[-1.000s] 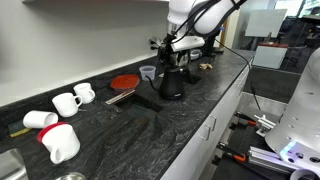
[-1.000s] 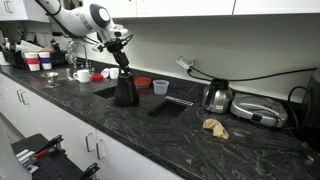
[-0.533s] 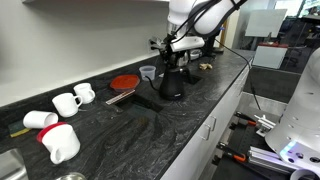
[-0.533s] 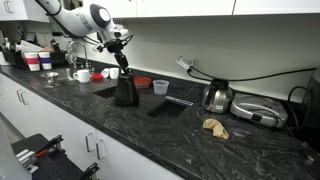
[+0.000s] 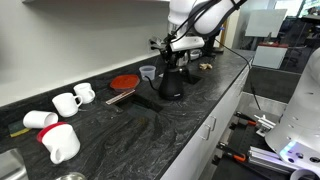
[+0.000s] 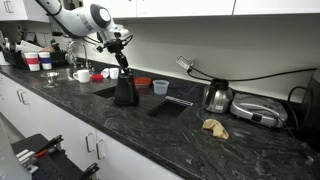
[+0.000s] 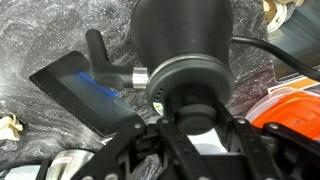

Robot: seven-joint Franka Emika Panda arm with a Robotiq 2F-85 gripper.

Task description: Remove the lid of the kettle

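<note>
I have the claw right over the kettle, which stands about midway between the back edge and the front edge of the counter, well away from the end where the white mugs lie. A red disc and a small cup sit just behind it, nearer the back edge.

As I judge it, the job is barely begun. The lid is still seated in the shiny ring at the kettle's top, and nothing has been lifted clear. In the wrist view the claw comes in from the bottom edge with a finger on each side of the lid's dark middle. The fingers are around it, but I cannot tell whether they are pressed on it or only straddling it. What is left is a sure pinch, a straight pull upward, and setting the lid down on bare counter.

The kettle stands upright, its long axis vertical, wide black base on the counter and narrow top facing up into the claw. In the wrist view a thin dark arm leaves the body toward the upper left, over a flat black mat. I take it for the handle, pointing roughly along the counter toward the mug end, though I am not sure of that.
</note>
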